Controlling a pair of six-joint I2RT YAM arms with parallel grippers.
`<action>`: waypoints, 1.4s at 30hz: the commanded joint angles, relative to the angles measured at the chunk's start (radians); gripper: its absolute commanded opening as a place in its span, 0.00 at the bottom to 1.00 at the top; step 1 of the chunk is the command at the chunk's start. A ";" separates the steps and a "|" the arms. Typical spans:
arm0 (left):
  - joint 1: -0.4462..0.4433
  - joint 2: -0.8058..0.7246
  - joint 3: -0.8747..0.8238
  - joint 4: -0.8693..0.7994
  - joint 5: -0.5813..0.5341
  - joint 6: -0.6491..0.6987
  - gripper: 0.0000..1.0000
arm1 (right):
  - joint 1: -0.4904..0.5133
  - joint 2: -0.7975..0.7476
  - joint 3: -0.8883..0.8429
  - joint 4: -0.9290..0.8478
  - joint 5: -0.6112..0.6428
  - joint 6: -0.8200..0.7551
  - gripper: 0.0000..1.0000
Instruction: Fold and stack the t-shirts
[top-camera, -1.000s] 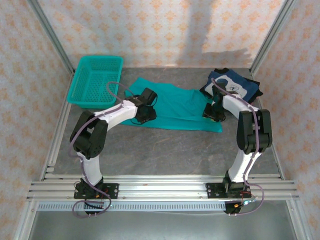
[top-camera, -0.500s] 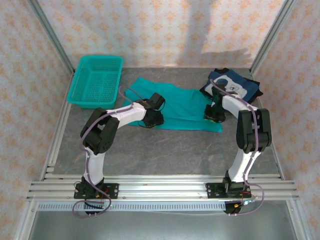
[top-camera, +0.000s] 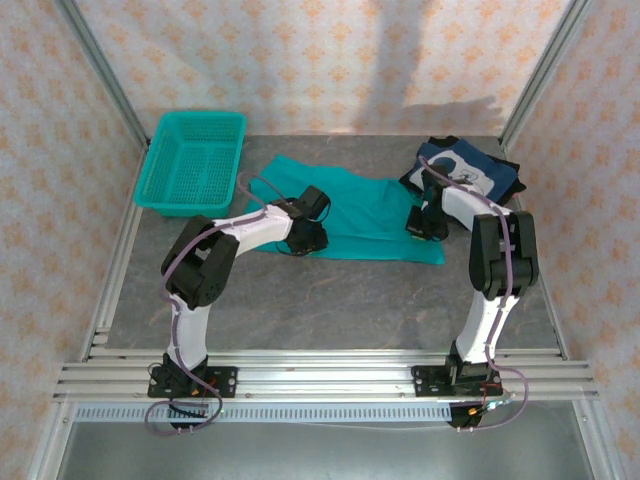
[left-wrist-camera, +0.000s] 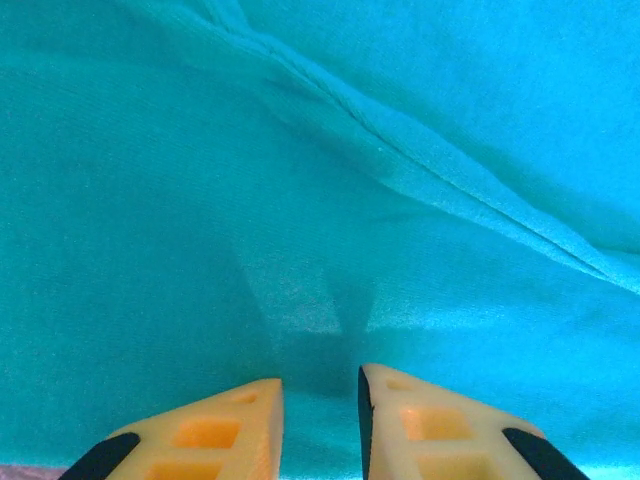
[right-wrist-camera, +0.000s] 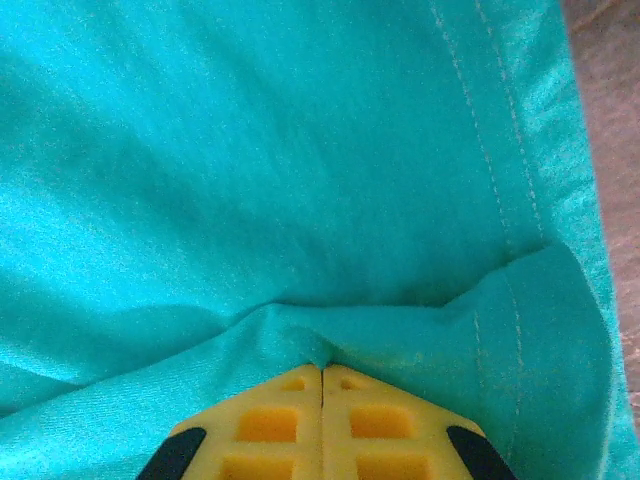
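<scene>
The right end effector is closed on the teal shirt; the left end effector, barely open and empty, should grip before lifting together.

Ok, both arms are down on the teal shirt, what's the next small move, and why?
Probably close the left gripper on the teal shirt: its jaws stand slightly apart over the cloth, while the right gripper is shut on a pinched fold, so both would grip before lifting.
</scene>
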 joint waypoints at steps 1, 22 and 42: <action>0.001 0.022 -0.006 0.000 -0.004 0.019 0.25 | 0.004 -0.003 0.043 -0.035 0.048 0.004 0.03; 0.001 0.024 -0.005 -0.028 -0.015 0.042 0.25 | -0.003 0.084 0.256 -0.029 0.125 0.011 0.35; 0.138 -0.067 0.101 -0.127 -0.141 0.038 0.47 | -0.003 -0.125 -0.091 0.066 -0.051 0.096 0.30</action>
